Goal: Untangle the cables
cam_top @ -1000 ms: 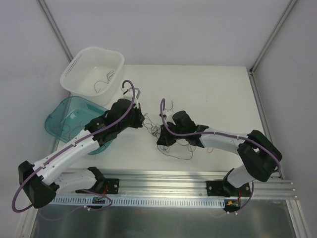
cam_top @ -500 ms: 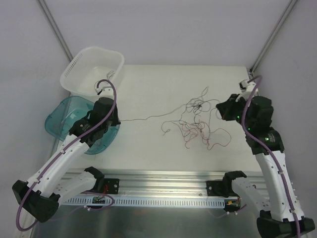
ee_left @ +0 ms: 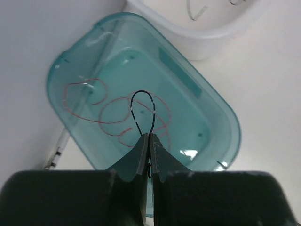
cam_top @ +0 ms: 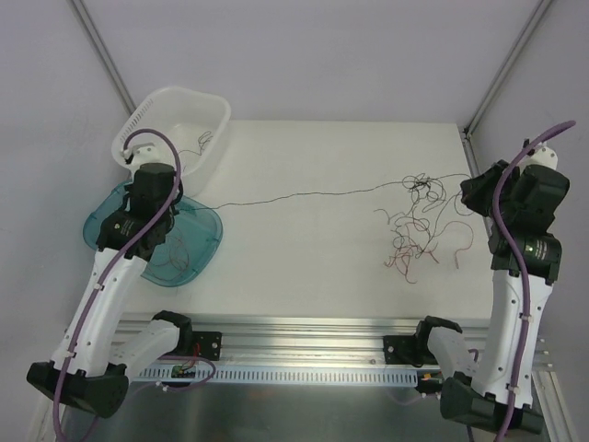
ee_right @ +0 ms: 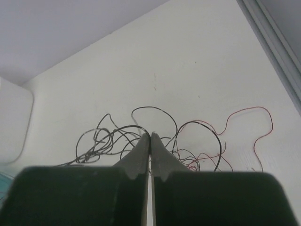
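Swung much further apart vs. a moment ago: L end effector (ee_left: 148, 137) now back over the teal tub (cam_top: 97, 228) at far left, R end effector (ee_right: 150, 136) out by the right edge of the desk (cam_top: 322, 267), clump dragged right along w/ it. A sec ago, both huddled mid-desk w/ the knot small and tight betw. them.

L: fingers pressed together, clamped on one dark strand (cam_top: 313, 194), short loop (ee_left: 142, 92) of it poking past the tips. Strand drawn nearly straight across the desk, left to right, into the tangle. Parked over the tub prob. as a drop spot for freed wires: red strands (cam_top: 173, 247) lying in it already, a few dark ones in the white basket (cam_top: 138, 129) just beyond. Poss. sorting by colour; can't tell which bin for this one.

R: fingers together too, pinching a dark wire at the far-right side of the cables (cam_top: 416, 230). Prob. serving as anchor, so that the leftward pull slides one strand out instead of hauling the whole clump. Rest of clump, red + dark curls, lying loose on the desk just left of R and nearer, spread out rather than balled.

Status, as a guess: one strand nearly out, not yet free, right end lost in the tangle near R. Risks: snag cinching tighter instead of slipping; hair-thin wire sliding out of either grip.
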`<control>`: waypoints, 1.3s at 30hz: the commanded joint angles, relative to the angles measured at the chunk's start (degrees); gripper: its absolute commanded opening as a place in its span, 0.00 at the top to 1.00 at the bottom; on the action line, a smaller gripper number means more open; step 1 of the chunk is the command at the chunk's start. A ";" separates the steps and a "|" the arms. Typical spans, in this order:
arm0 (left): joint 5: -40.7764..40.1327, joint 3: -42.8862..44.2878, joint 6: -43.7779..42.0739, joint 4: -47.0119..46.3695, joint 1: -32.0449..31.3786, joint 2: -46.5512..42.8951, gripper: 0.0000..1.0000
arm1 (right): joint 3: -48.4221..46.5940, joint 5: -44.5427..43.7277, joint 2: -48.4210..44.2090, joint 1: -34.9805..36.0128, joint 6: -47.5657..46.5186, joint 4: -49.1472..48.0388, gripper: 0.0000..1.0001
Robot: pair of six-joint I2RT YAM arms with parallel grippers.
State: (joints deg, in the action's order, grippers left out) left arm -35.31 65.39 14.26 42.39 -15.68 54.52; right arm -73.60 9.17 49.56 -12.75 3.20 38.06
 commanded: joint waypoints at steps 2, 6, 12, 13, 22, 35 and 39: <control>-8.63 5.45 -5.64 4.37 6.35 -3.45 1.00 | -2.42 3.83 3.78 -4.82 4.97 0.87 0.99; -4.63 6.77 -6.53 4.46 7.07 -5.30 1.00 | -1.55 9.97 6.85 -5.53 5.76 -0.01 0.99; 29.54 2.05 -5.13 -0.45 6.98 -7.24 1.00 | 1.88 15.18 8.00 -0.71 1.39 2.09 0.99; 42.30 0.46 -4.69 -4.30 6.63 -7.67 1.00 | 3.19 14.48 8.09 2.18 0.59 2.89 0.99; 44.63 -16.15 1.37 -13.03 -9.80 -1.98 0.94 | 14.09 9.56 5.55 17.74 -2.76 -0.36 0.99; 48.04 -24.16 -2.48 -31.47 -27.90 -1.70 0.04 | 14.72 1.29 4.40 34.37 -3.73 -1.68 0.99; 50.78 -24.34 -4.85 -42.20 -32.47 1.44 0.04 | 13.58 -0.29 5.11 38.40 -3.38 -1.59 0.99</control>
State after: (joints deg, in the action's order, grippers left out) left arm 11.46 40.82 12.93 13.06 -45.76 54.13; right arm -57.21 11.16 54.63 23.09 -0.05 38.54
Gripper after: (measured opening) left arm 0.956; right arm 0.016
